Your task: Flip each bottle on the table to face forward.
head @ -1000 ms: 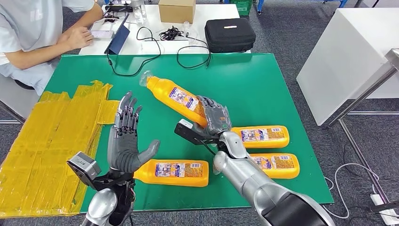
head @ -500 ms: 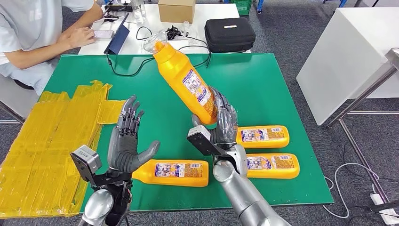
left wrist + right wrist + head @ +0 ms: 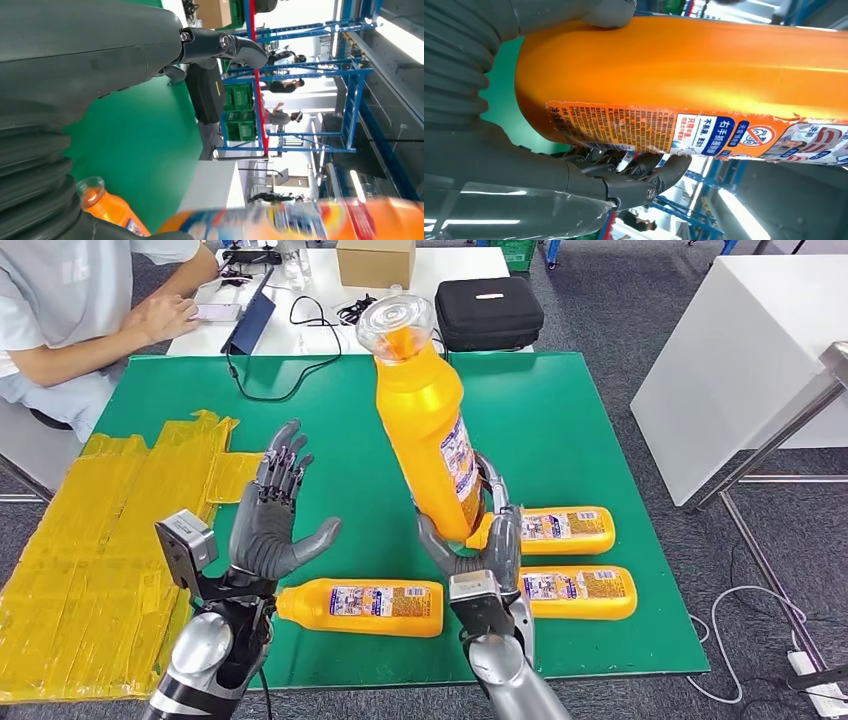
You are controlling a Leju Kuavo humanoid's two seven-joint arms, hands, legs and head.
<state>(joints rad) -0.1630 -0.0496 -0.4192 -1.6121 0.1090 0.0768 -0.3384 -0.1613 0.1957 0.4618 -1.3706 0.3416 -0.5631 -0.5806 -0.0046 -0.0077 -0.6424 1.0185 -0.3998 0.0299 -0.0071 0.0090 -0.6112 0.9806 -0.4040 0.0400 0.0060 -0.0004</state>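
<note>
Raised bottle: orange, nearly upright above the middle of the green table, clear cap up and tipped toward the camera, printed label turned to the right.
Right hand: wrapped around the bottle's lower end — thumb on one side, dark fingers curled round the other, holding it clear of the table.
Left hand: lifted over the table's left part, palm toward the raised bottle, fingers spread, holding nothing.
Near bottle: lying on its side at the front edge, just below the left hand, label up.
Two right bottles: one lying just behind the right hand, the other lying beside the right wrist — one behind the other, close together, labels up.
Yellow sheets: crumpled, covering the table's left end.
Behind the table: a white desk with a black case, a cardboard box, tangled cables, and a seated person with hands on the desk.
</note>
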